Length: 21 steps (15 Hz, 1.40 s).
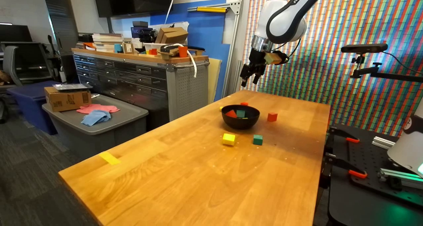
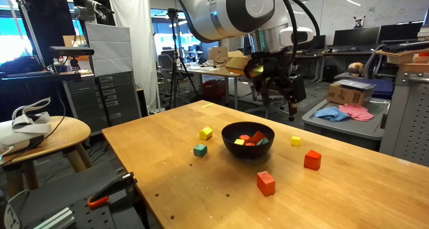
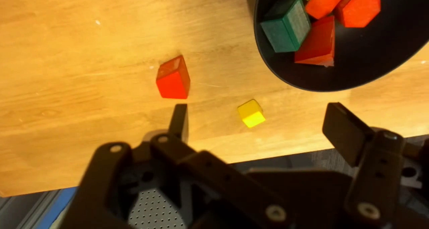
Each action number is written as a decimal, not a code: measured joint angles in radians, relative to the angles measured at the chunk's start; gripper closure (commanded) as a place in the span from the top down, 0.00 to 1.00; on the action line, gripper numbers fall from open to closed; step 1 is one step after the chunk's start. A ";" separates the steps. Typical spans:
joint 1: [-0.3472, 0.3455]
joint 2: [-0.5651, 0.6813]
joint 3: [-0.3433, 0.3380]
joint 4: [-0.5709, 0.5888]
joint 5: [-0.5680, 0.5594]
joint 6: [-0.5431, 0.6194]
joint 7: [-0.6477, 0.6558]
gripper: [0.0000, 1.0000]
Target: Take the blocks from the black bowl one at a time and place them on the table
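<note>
Red, green and yellow blocks [image 2: 257,137] are split between a long wood-topped bench [image 1: 185,173] under the hand [image 1: 249,83] and a round, shallow black bowl [image 2: 248,152] on it, below and to one side of the hand. The bowl presumably keeps those awaiting their turn. Five lie outside, none touching another, likely to keep each clear of the next: a red block [image 2: 312,160] below one side of the hand, a second red block [image 2: 266,183] farther off, a yellow angular block [image 2: 205,133] and a green cube [image 2: 200,150] past the bowl, and a small yellow cube [image 3: 251,113] below, framed by the hand in the wrist view. The hand hangs wide open, empty and touching nothing, well above the bench, ready, it seems, to pick.
</note>
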 measured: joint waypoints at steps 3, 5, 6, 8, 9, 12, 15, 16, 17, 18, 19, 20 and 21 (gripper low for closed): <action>-0.003 0.016 -0.003 -0.001 0.000 0.000 -0.001 1.00; 0.005 0.029 0.005 -0.002 -0.002 0.002 -0.001 1.00; 0.013 0.037 0.008 -0.002 -0.005 0.003 -0.001 1.00; 0.034 0.053 0.017 -0.004 -0.015 0.004 -0.001 1.00; 0.046 0.058 0.023 -0.005 -0.020 0.004 -0.001 1.00; 0.082 0.072 0.038 -0.008 -0.038 0.007 0.000 1.00; 0.108 0.094 0.042 -0.008 -0.046 0.037 0.000 1.00; 0.111 0.105 0.043 -0.005 -0.046 0.044 0.000 1.00; 0.111 0.118 0.045 0.001 -0.046 0.050 0.000 1.00; 0.111 0.131 0.048 0.007 -0.039 0.053 -0.001 1.00; 0.110 0.141 0.050 0.012 -0.035 0.054 -0.001 1.00; 0.110 0.147 0.051 0.016 -0.034 0.054 -0.001 1.00; 0.110 0.150 0.051 0.019 -0.034 0.054 -0.001 1.00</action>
